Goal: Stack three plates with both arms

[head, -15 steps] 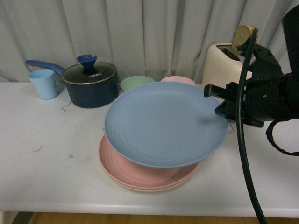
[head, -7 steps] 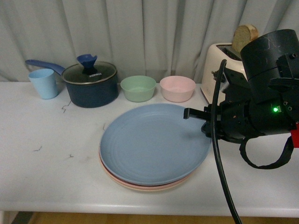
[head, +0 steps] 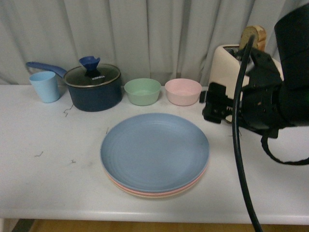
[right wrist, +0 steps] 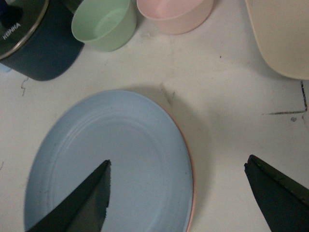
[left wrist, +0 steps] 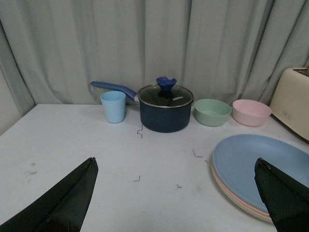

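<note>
1. The right gripper hangs above the table, its fingers spread wide with nothing between them; in the right wrist view the two dark fingertips stand far apart over the stack.
2. The left gripper is likewise spread wide and empty, its two fingers showing at the lower corners of the left wrist view, above bare tabletop.
3. The blue plate lies flat on top of the pink plate, whose rim shows just under it, and a beige plate edge peeks out at the bottom of the stack.
4. From the stack, the right gripper sits at about 2 o'clock, clear of the blue plate's rim.
5. A green bowl stands at 12 o'clock from the stack and a pink bowl just beside it at 1 o'clock.
6. A dark blue lidded saucepan stands at 10 o'clock, with a light blue cup further out the same way.
7. A cream toaster with a slice of bread in its slot stands at 2 o'clock, behind the right arm.
</note>
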Available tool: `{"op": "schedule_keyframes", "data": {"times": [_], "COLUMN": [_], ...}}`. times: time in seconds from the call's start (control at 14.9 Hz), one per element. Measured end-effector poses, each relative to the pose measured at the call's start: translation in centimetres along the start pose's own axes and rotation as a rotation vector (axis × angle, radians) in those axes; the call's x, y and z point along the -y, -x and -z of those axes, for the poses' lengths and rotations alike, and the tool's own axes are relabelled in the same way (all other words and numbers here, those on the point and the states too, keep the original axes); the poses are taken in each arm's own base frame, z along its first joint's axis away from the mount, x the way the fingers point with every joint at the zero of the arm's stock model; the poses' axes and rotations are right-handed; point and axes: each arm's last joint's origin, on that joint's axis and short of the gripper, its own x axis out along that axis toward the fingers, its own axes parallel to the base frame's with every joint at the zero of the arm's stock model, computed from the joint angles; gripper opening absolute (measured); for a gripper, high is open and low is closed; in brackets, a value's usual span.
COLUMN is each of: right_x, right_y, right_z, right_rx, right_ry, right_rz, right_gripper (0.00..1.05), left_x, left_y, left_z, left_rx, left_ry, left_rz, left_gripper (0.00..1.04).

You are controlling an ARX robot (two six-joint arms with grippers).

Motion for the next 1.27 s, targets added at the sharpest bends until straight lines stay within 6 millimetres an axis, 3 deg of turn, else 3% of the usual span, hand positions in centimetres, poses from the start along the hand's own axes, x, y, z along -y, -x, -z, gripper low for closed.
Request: {"op": "schedule_keyframes", "data": {"times": [0.07,0.13,0.27,0.4,0.47,0.54,0.6,0.8,0.94,1.27], "right_x": [-0.2,0.5,3.5,3.9,4.0,4.6,5.2,5.2,5.7,6.6], "right_y": [0.2,0.4,3.8,9.2,11.1,11.8,12.5,16.6,17.5,20.5], "right_z": [-0.6,-0.1,4.2,2.7,3.1,4.9,6.5,6.3,8.2,9.9], "right_rx": [0.131,0.364,0.526,0.754,0.779,0.712,0.654,0.734,0.673,0.687], "right_ry": [0.038,0.123,0.254,0.283,0.291,0.308,0.315,0.312,0.313,0.309], "right_rz": [-0.005,0.086,0.236,0.236,0.229,0.229,0.240,0.240,0.239,0.246], "right_gripper": [0.84,0.74,0.50,0.26,0.14,0.01,0.02,0.02,0.02,0.02], "left_x": [0.0,0.0,0.0,0.0,0.0,0.0,0.0,0.0,0.0,0.0], "left_y": [0.0,0.0,0.0,0.0,0.0,0.0,0.0,0.0,0.0,0.0], "left_z": [0.0,0.0,0.0,0.0,0.0,0.0,0.0,0.0,0.0,0.0], "left_rx": [0.000,0.000,-0.001,-0.001,-0.001,-0.001,-0.001,-0.001,-0.001,-0.001], "left_ry": [0.000,0.000,0.000,0.000,0.000,0.000,0.000,0.000,0.000,0.000], "left_rz": [0.000,0.002,-0.002,0.000,0.000,0.000,0.000,0.000,0.000,0.000], "left_gripper": [0.98,0.98,0.98,0.98,0.98,0.98,0.98,0.98,0.98,0.98]}}
